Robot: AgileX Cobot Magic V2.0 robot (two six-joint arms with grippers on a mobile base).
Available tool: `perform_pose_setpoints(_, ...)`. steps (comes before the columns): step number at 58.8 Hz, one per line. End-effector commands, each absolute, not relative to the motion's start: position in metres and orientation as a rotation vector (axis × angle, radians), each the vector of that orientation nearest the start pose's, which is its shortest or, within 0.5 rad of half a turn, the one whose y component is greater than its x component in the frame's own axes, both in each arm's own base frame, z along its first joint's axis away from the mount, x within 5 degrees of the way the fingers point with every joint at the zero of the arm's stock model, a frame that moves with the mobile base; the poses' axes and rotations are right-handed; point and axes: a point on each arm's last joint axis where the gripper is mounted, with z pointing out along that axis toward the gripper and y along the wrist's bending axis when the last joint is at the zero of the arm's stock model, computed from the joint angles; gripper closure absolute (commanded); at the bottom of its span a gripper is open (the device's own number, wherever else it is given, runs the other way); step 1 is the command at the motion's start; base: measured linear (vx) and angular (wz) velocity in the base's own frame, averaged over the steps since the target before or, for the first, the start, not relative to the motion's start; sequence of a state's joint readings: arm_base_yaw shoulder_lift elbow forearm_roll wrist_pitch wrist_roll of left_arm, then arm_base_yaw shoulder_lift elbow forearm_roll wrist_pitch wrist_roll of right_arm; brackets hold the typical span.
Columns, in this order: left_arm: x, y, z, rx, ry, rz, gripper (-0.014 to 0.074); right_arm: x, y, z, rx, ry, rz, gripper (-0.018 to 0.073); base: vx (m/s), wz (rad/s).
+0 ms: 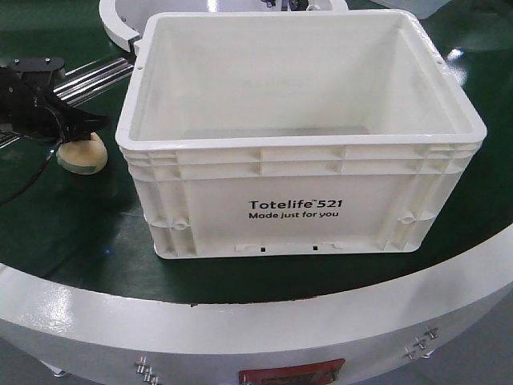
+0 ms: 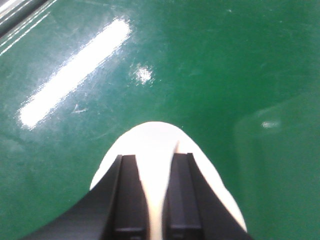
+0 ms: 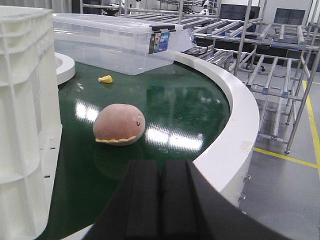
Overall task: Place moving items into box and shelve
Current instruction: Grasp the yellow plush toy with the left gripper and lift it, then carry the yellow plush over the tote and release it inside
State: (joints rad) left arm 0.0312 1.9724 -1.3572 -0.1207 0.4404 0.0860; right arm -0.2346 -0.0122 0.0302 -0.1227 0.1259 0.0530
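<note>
Left tool (image 2: pixel 154 167) apparently pinches a pale bun (image 2: pixel 155 136); right tool (image 3: pixel 160 200) closed, near the crate (image 3: pixel 25 125).

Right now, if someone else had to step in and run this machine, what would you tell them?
Left gripper: holding the cream round item low over the green belt, left of the white crate. Its jaws are narrowly apart; the grip is real.
Right gripper: jaws shut, holding nothing.
Also on the belt, right of the crate: a pink plush toy and, farther off, a small yellow item.
Done: nothing visible inside the crate.
Left: get the items into the crate, then shelve it.
</note>
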Motion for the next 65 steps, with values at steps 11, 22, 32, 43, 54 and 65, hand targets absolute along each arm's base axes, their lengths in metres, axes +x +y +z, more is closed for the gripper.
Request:
perform_pose_setpoints(11, 0.42, 0.007, 0.228, 0.014, 2.442, -0.051, 0.0605, 0.053, -0.013, 0.214, 0.231, 1.355, -0.116, 0.0564, 0.0, 0.0)
perform_pose_setpoints(22, 0.406, 0.006, 0.273, 0.058, 2.327, -0.027, 0.0603, 0.051, -0.012, 0.225, 0.218, 1.283, -0.112, 0.0564, 0.0, 0.0)
perform_pose_setpoints(32, 0.381, 0.005, 0.329, 0.062, 2.192, -0.021, 0.0603, 0.048, -0.012, 0.242, 0.302, 1.307, -0.023, 0.0564, 0.0, 0.0)
perform_pose_setpoints(43, 0.336, -0.003, 0.412, 0.083, 2.04, -0.086, 0.0603, 0.056, -0.014, 0.281, 0.304, 1.368, -0.039, 0.0564, 0.0, 0.0)
perform_pose_setpoints(54, 0.311, -0.041, 0.494, 0.257, 1.902, -0.288, 0.0603, 0.088, -0.022, 0.333, 0.329, 1.515, -0.052, 0.0564, 0.0, 0.0)
perform_pose_setpoints(65, 0.314, -0.081, 0.524, 0.336, 1.786, -0.487, 0.0603, 0.119, -0.03, 0.368, 0.336, 1.544, -0.052, 0.0564, 0.0, 0.0)
